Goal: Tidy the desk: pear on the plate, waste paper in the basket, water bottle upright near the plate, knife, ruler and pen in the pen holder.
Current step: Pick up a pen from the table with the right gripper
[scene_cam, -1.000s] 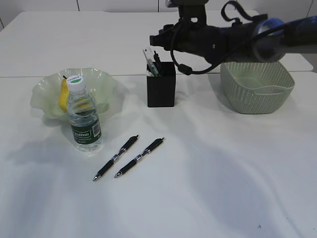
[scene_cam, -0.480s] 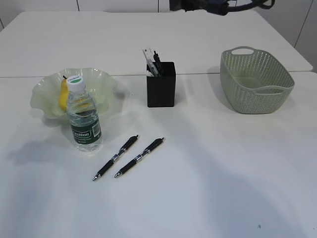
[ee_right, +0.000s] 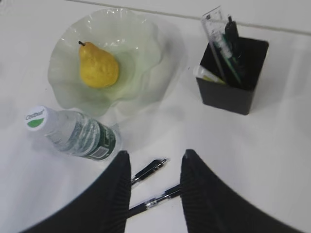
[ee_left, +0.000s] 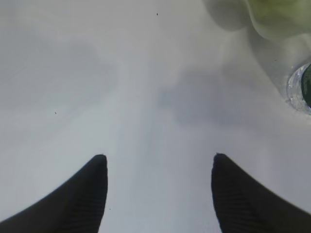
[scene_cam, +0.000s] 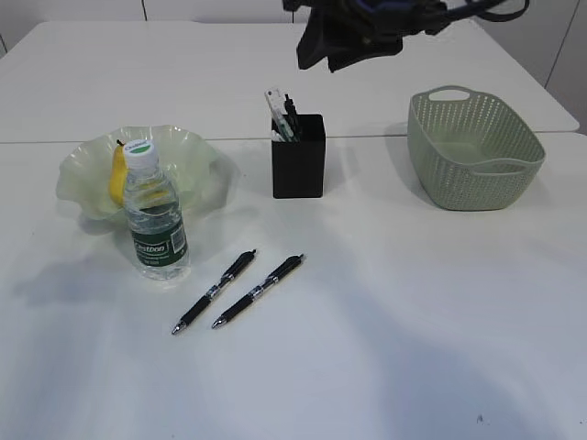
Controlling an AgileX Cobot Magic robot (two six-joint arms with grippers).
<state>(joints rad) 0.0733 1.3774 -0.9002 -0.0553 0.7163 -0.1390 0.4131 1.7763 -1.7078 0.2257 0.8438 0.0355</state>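
The pen holder (scene_cam: 298,156) is taken as the reference. It already carries a ruler (ee_right: 217,25) and several dark items whose identity cannot be resolved; these are stowed upright so that further items can be dropped in beside them.

Two pens (scene_cam: 237,291) lie side by side in front of and to the left of the holder, flat on the table (scene_cam: 413,321), well apart from it. These are judged to be the remaining work.

The plate (scene_cam: 83,174) is set left of the holder, with the pear (ee_right: 97,65) resting inside it. The water bottle (scene_cam: 154,218) stands upright just in front of the plate, as required.

The basket (scene_cam: 475,156) stands right of the holder; it is empty.

The right gripper (ee_right: 153,189) is held high above the table, its fingers parted and empty, with the pens directly below, which suits a descent onto them. The left gripper (ee_left: 158,191) is held open over bare table beside the bottle, grasping nothing.
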